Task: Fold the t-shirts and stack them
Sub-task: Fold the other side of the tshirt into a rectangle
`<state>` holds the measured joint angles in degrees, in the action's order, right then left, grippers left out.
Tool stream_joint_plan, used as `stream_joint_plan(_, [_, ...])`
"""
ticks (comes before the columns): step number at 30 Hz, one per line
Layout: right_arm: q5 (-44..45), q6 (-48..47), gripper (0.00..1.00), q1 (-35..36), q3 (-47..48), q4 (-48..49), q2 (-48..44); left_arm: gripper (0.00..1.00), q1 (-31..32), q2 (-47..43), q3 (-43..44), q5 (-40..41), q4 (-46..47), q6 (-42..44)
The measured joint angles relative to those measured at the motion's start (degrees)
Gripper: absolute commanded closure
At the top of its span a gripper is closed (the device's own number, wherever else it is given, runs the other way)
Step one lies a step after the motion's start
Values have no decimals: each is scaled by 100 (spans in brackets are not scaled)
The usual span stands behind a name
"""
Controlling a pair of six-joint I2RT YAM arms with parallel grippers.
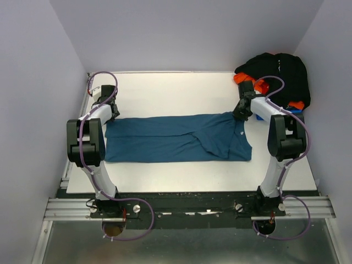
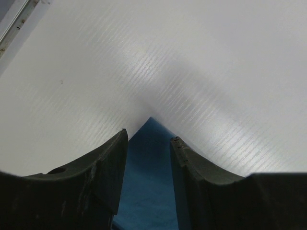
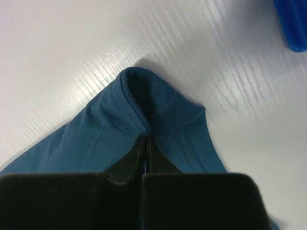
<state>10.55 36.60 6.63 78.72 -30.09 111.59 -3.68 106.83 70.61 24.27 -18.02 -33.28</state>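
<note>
Teal-blue t-shirt [image 1: 176,140] lies folded in a long band across the table [image 1: 165,93] in the top view, with the left gripper [image 1: 110,113] at its far left corner, the right gripper [image 1: 242,113] at its far right, and black and orange t-shirts [image 1: 278,71] heaped beyond. The left wrist view shows that gripper's jaws apart, a cloth corner lying between them unpinched. The right wrist view shows jaws pinched together on a raised fold of the teal cloth.

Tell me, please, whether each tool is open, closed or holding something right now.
Left tool: open, with a corner of the blue shirt lying between its fingers.
Right tool: closed, pinching a fold of the blue shirt.
</note>
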Motion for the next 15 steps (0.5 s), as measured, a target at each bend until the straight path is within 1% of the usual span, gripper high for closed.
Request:
stream_joint_plan(6, [168, 109, 99, -11, -219, -17, -225, 46, 0, 0, 0, 0, 7, 0])
stream_joint_plan(9, [203, 140, 96, -66, -330, -66, -396, 46, -2, -2, 0, 2, 17, 0])
stream_joint_plan(10, [208, 149, 89, -85, -337, -74, -417, 46, -2, -7, 0, 2, 22, 0])
stream_joint_plan(11, [212, 164, 75, -111, -337, -81, -422, 46, -2, -11, -2, 2, 26, 0])
stream_joint_plan(12, [210, 199, 66, -131, -337, -92, -422, 45, 0, -26, -4, 4, 35, 0])
stream_joint_plan(15, [190, 197, 65, -197, -334, -144, -387, 44, 9, -114, -42, 7, 74, 4])
